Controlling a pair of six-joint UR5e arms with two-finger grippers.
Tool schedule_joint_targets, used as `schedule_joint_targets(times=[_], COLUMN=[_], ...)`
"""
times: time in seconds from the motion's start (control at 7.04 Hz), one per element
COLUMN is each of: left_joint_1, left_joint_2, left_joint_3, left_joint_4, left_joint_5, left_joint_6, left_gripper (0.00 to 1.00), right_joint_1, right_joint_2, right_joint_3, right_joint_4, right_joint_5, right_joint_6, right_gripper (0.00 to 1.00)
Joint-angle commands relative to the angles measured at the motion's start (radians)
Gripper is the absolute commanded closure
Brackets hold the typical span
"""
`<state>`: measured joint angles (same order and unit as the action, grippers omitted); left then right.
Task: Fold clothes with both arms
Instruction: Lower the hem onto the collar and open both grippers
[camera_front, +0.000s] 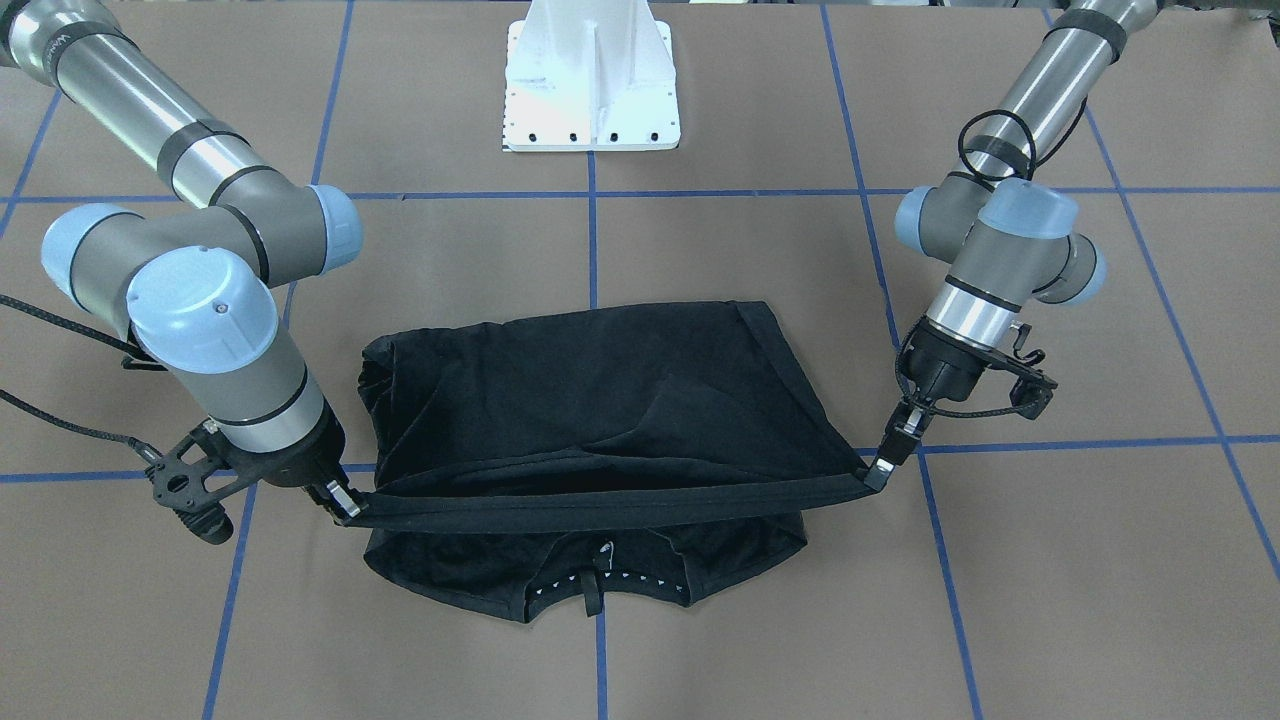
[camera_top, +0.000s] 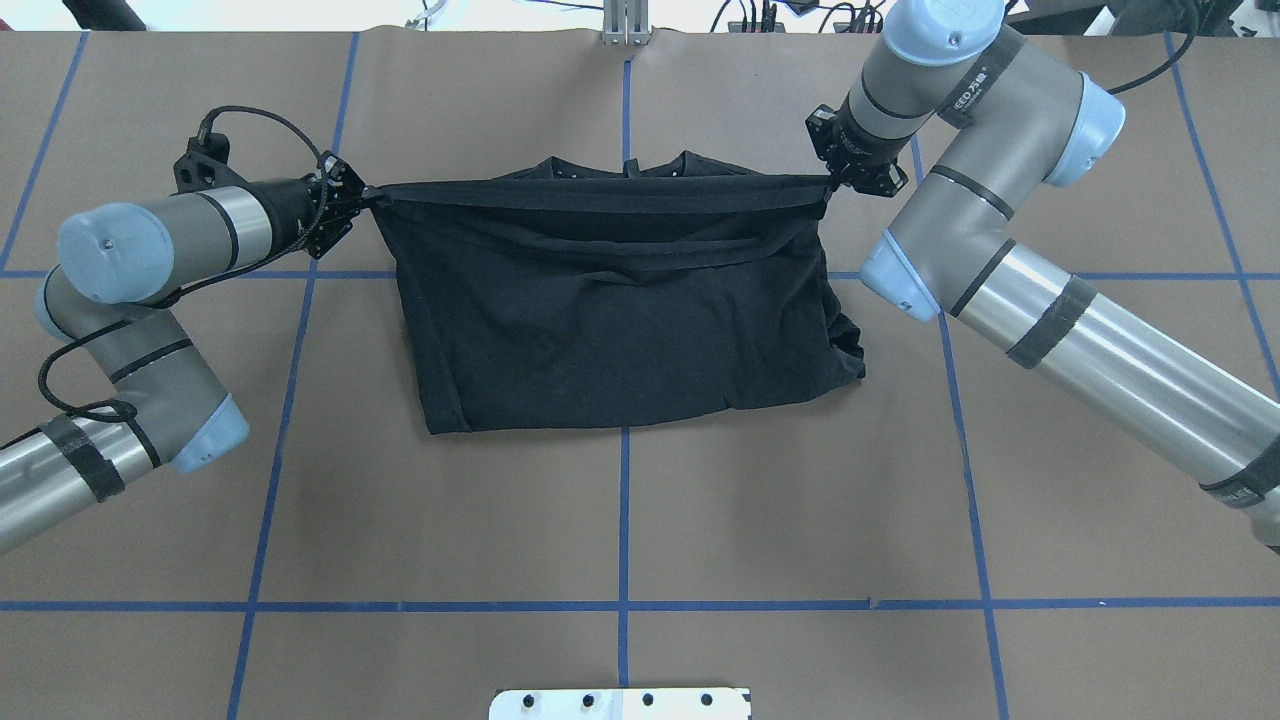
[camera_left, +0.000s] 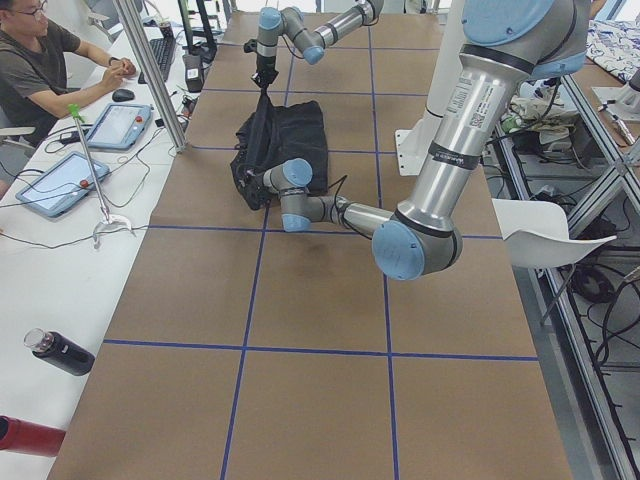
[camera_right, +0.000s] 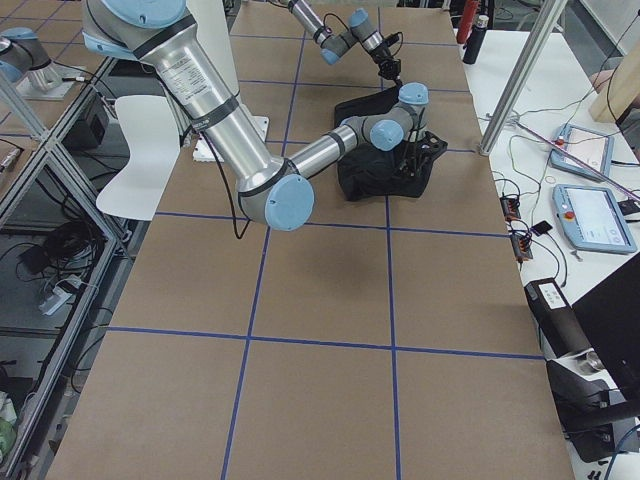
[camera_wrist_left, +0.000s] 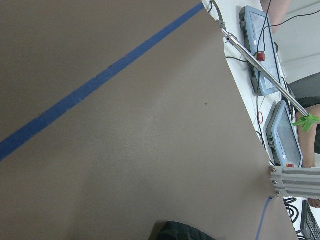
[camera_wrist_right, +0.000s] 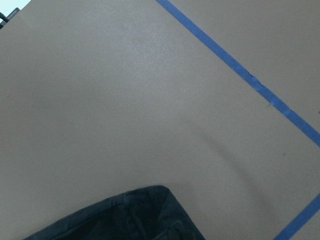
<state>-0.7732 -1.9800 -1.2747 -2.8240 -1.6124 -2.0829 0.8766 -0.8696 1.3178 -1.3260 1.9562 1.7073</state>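
The shirt (camera_front: 600, 400) lay mid-frame, its edge stretched tight sideways between the left gripper (camera_front: 878, 472) and right gripper (camera_front: 345, 500), both pinching it, just above the collar (camera_front: 600, 588).

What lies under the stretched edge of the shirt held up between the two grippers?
The collar end of the shirt lies on the table, with white marks showing inside it. The draped cloth covers the rest, so no print can be seen.
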Motion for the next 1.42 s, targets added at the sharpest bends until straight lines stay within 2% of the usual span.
schedule_joint_targets(times=[0.0, 0.43, 0.57, 0.71, 0.85, 1.14, 1.28], left_joint_1=[0.000, 0.000, 0.000, 0.000, 0.000, -0.061, -0.075], left_joint_2=[-0.008, -0.029, -0.031, -0.033, -0.042, -0.060, -0.068], left_joint_3=[0.050, 0.109, 0.109, 0.109, 0.109, 0.101, 0.080], left_joint_4=[-0.029, -0.069, -0.069, -0.069, -0.072, -0.100, -0.101], left_joint_5=[0.000, 0.008, 0.008, 0.008, 0.008, -0.013, -0.065], left_joint_6=[-0.002, -0.002, -0.003, -0.003, -0.006, -0.041, -0.058], left_gripper=[1.00, 0.95, 0.93, 0.75, 0.03, 0.00, 0.00], right_joint_1=[-0.002, -0.002, -0.002, -0.002, -0.002, -0.001, -0.004], right_joint_2=[0.009, 0.026, 0.030, 0.034, 0.037, 0.020, -0.008], right_joint_3=[-0.025, -0.080, -0.092, -0.092, -0.085, -0.081, -0.050], right_joint_4=[0.011, 0.067, 0.070, 0.074, 0.076, 0.166, 0.212], right_joint_5=[-0.014, -0.019, -0.022, -0.022, -0.022, -0.020, -0.020], right_joint_6=[-0.001, -0.001, -0.001, 0.000, 0.006, 0.021, 0.072], right_gripper=[0.77, 0.62, 0.60, 0.55, 0.50, 0.32, 0.26])
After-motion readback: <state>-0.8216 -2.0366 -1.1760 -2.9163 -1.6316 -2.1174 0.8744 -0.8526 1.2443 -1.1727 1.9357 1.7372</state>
